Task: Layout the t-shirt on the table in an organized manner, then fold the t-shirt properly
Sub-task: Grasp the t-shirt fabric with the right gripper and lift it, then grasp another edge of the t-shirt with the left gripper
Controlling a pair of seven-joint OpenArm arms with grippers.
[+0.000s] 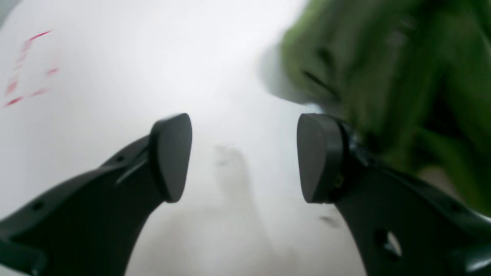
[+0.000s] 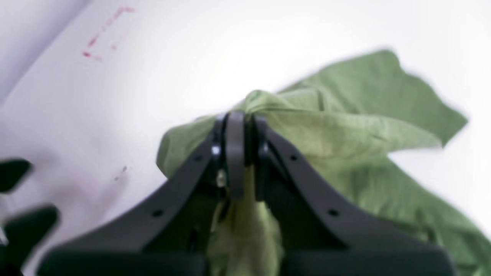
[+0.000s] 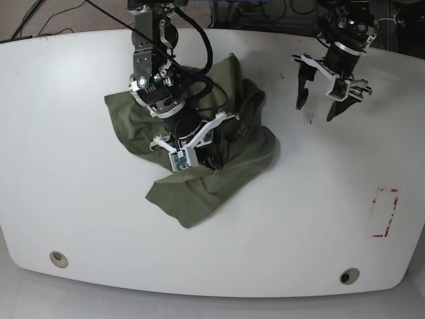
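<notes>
The t-shirt (image 3: 199, 156) lay crumpled on the table (image 3: 66, 166), a bunched fold pinched tight in the right gripper (image 2: 239, 126) — the laying-out step looked barely begun. The left gripper (image 3: 324, 93) hung spread and empty just beside the cloth; next, it probably needed an edge to pull against. No containers showed.

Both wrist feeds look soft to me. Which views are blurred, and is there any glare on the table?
Left wrist view: the t-shirt is smeared by blur, while the open left tool stays fairly sharp. Right wrist view: soft all over, the right tool shut on green cloth, bright glare on the table. Base view: sharp and evenly lit, with mild sheen only.
</notes>
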